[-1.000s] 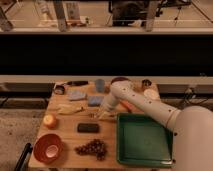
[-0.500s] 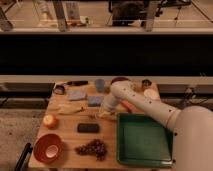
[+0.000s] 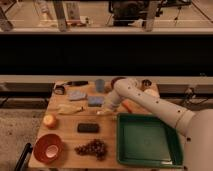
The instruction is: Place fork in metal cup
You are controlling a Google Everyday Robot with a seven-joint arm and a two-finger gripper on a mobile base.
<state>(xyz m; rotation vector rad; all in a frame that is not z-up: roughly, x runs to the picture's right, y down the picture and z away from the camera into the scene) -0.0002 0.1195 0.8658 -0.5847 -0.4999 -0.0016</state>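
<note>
My gripper (image 3: pixel 105 110) hangs low over the middle of the wooden table (image 3: pixel 65 135), just right of the pale yellow object (image 3: pixel 70 108). A thin pale silvery piece, which looks like the fork (image 3: pixel 100 113), lies at the gripper's tip. The gripper holds it. The metal cup (image 3: pixel 146 83) is a small dark cylinder at the table's back right, behind my arm (image 3: pixel 145 102). A white cup (image 3: pixel 151 92) stands next to it.
A grey-blue cup (image 3: pixel 100 85) and a black-handled tool (image 3: pixel 71 84) are at the back. Two blue pads (image 3: pixel 95 101) lie in front of them. A black block (image 3: pixel 88 128), grapes (image 3: pixel 92 147), a red bowl (image 3: pixel 48 148), an orange fruit (image 3: pixel 50 120) and a green tray (image 3: pixel 147 140) fill the front.
The gripper has shifted very slightly to the right and has risen a little. The thin silvery piece has moved up with it. Nothing else has moved.
</note>
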